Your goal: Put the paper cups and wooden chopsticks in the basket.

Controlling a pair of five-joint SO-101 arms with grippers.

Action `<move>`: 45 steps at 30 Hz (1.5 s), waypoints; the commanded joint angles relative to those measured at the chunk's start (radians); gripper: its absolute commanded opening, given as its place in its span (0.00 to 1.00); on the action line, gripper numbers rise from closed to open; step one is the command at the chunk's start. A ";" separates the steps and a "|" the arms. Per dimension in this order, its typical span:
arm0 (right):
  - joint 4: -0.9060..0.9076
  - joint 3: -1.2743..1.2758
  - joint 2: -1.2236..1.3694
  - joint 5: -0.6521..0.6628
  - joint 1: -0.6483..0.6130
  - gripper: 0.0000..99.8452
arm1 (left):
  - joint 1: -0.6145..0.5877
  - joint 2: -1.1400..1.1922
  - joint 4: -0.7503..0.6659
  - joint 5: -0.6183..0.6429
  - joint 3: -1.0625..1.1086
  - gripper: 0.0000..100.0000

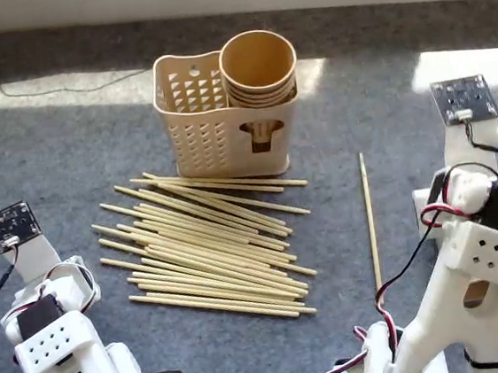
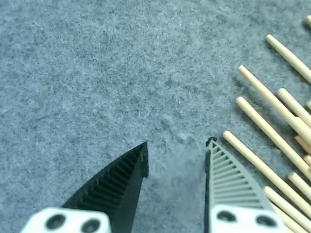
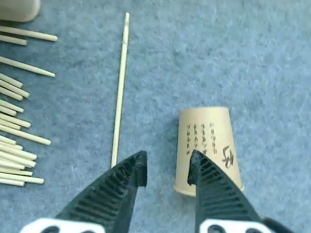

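- Currently the basket point(image 1: 192, 134) stands at the far middle of the worktop point(image 1: 59, 162), with a stack of paper cups point(image 1: 257, 61) upright in one of its compartments.
- Loose chopsticks point(image 1: 207, 253) lie heaped just in front of the basket; a single chopstick point(image 3: 120, 87) lies apart from them, toward the right arm.
- The left pincer point(image 2: 177, 144) hangs spread apart and empty over bare worktop, beside the heap's ends.
- The right pincer point(image 3: 167, 155) is spread too, gripping nothing; a lone paper cup point(image 3: 208, 145) lies on its side, partly hidden by one finger.
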 commanded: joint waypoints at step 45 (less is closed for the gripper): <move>-0.771 1.047 -0.504 -0.060 0.421 0.15 | 0.022 -0.005 -0.017 0.003 -0.033 0.20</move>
